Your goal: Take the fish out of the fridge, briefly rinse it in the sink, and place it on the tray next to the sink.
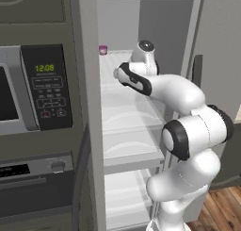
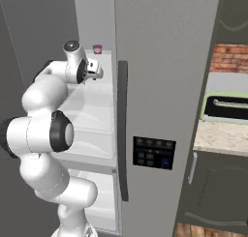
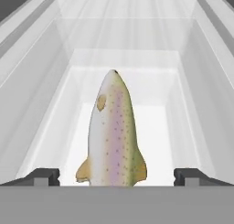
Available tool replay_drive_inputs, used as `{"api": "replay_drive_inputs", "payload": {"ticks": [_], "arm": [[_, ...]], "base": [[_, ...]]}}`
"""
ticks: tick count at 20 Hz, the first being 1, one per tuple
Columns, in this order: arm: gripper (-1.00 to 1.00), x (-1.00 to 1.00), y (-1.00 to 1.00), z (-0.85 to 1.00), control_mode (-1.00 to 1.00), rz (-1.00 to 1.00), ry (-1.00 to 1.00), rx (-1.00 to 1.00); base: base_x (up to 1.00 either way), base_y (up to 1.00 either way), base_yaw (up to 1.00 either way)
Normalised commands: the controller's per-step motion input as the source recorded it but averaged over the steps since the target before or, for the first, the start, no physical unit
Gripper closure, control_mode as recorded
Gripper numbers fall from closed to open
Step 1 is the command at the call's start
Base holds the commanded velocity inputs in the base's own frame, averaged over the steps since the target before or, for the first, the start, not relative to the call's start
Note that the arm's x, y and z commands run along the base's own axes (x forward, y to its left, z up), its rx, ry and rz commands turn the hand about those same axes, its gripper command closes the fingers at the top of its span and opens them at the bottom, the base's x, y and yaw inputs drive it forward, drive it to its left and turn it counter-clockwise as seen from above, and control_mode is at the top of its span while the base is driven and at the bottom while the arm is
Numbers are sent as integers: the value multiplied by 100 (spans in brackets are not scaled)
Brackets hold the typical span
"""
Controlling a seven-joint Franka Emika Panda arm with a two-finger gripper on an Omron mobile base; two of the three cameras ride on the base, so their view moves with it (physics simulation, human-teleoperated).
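You've got the fridge (image 1: 92,131) standing open, white shelves stacked inside, with the dark microwave (image 1: 33,88) and oven (image 1: 33,178) built in to its left. Your arm (image 1: 188,131) reaches up onto an upper shelf (image 1: 124,112). On the hand cam the gripper (image 3: 117,176) sits spread wide, fingertips (image 3: 43,176) well apart on either side of the fish (image 3: 115,131), not touching it. The fish lies lengthwise on that pale shelf, head pointing away. A small pink jar (image 1: 103,50) sits further back.
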Motion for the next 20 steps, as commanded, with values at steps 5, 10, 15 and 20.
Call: {"api": "replay_drive_inputs", "payload": {"ticks": [5, 10, 15, 20], "arm": [[-100, 35, 0, -20, -100, 0, 7, 0], [100, -19, 18, -44, -100, 0, 5, -3], [100, -96, 29, -41, -100, 0, -13, -10], [100, -100, 9, -6, -100, 0, -35, -3]], "base": [[0, 0, 0], [0, 0, 0], [0, 0, 0], [0, 0, 0]]}}
